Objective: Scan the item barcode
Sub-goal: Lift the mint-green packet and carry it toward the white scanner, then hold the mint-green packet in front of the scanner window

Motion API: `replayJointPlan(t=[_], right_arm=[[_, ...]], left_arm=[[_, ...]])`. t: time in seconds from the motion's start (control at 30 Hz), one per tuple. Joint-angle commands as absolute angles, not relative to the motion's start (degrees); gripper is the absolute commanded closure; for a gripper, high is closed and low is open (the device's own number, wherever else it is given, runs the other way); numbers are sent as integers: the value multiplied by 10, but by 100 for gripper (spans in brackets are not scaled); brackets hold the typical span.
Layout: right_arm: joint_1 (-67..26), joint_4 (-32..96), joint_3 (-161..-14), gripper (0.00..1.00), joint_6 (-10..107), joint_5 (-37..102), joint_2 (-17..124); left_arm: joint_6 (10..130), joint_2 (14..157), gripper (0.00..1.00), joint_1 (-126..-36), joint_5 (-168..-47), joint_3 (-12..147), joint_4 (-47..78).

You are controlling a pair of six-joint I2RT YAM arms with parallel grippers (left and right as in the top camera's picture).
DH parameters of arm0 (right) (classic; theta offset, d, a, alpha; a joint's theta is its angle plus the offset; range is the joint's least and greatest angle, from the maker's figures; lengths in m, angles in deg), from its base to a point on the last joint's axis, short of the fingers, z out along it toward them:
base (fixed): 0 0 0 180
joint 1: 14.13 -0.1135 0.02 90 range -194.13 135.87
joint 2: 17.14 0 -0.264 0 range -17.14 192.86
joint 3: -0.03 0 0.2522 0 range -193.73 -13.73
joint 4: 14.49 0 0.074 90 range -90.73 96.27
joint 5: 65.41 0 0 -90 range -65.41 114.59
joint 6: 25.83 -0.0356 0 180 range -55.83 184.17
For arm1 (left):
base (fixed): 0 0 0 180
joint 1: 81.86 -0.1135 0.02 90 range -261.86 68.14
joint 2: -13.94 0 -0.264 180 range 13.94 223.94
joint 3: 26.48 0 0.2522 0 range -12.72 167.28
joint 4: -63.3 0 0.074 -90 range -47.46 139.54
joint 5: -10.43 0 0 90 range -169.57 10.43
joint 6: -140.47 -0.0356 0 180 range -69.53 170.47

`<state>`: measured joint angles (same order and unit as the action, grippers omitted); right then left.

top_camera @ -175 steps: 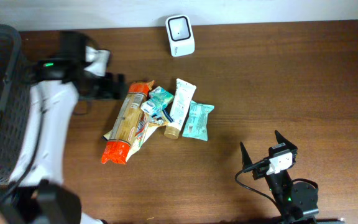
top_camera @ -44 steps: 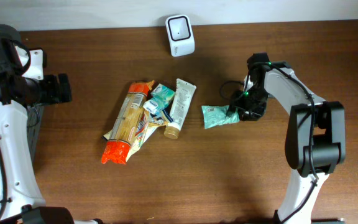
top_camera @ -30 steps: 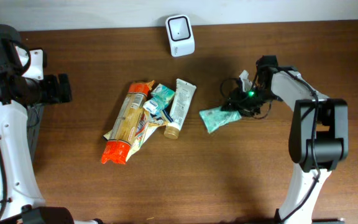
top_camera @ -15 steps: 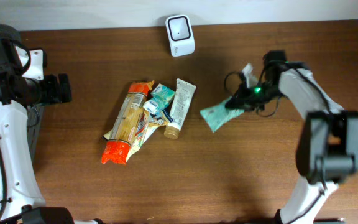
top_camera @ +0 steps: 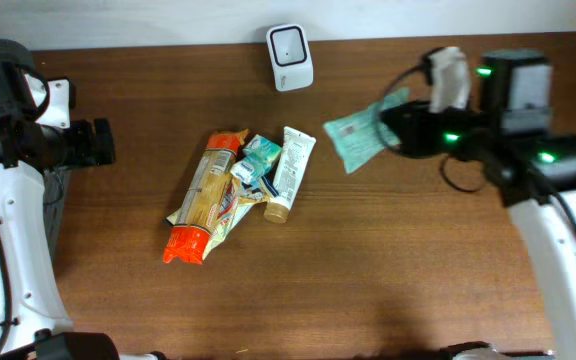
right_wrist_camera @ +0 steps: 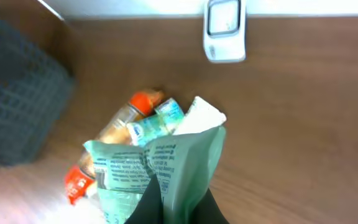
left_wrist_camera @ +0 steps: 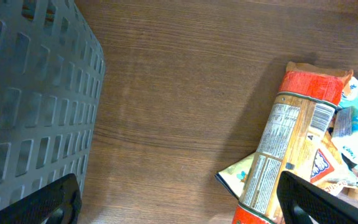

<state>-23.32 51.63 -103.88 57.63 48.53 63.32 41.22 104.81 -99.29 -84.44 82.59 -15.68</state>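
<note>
Holding the teal packet (top_camera: 358, 135) pinched between its closed fingers, the right gripper (top_camera: 393, 120) has it in the air, off the table, just right of the white scanner (top_camera: 290, 43). The pick-up looks done. What is left, I judge, is to face the packet's barcode to the scanner's window; I cannot make out the barcode. The left gripper (top_camera: 103, 142) stands wide open and empty, well left of the scanner.
</note>
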Motion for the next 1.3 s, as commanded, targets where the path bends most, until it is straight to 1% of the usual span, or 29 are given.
replayJointPlan(t=[0.0, 0.07, 0.13, 0.17, 0.2, 0.27, 0.3, 0.43, 0.47, 0.57, 0.7, 0.8, 0.9, 1.27], right_arm=[[-338, 539, -1178, 96, 566, 293, 724], [-377, 581, -1301, 96, 584, 231, 809], [-393, 619, -1423, 96, 606, 186, 886], [-398, 637, -1509, 96, 629, 159, 939], [-401, 627, -1556, 96, 657, 132, 973], [-405, 569, -1556, 96, 703, 117, 1000], [-408, 536, -1553, 96, 751, 111, 1018], [-408, 417, -1553, 96, 897, 18, 1099], [-408, 382, -1553, 96, 948, 12, 1121], [-408, 289, -1553, 96, 1048, 11, 1168], [-408, 143, -1553, 96, 1127, 8, 1227], [-408, 31, -1553, 96, 1137, 3, 1279], [-408, -23, -1553, 96, 1137, 5, 1317], [-396, -23, -1536, 96, 1137, 16, 1337]], left_arm=[[405, 1047, 1, -994, -844, 830, -157], [405, 1047, 1, -994, -844, 830, -157], [405, 1047, 1, -994, -844, 830, -157], [405, 1047, 1, -994, -844, 830, -157], [405, 1047, 1, -994, -844, 830, -157], [405, 1047, 1, -994, -844, 830, -157], [405, 1047, 1, -994, -844, 830, -157], [405, 1047, 1, -994, -844, 830, -157], [405, 1047, 1, -994, -844, 830, -157], [405, 1047, 1, -994, -844, 830, -157], [405, 1047, 1, -994, -844, 830, -157], [405, 1047, 1, -994, -844, 830, -157], [405, 1047, 1, -994, -844, 830, -157], [405, 1047, 1, -994, -844, 830, -157]])
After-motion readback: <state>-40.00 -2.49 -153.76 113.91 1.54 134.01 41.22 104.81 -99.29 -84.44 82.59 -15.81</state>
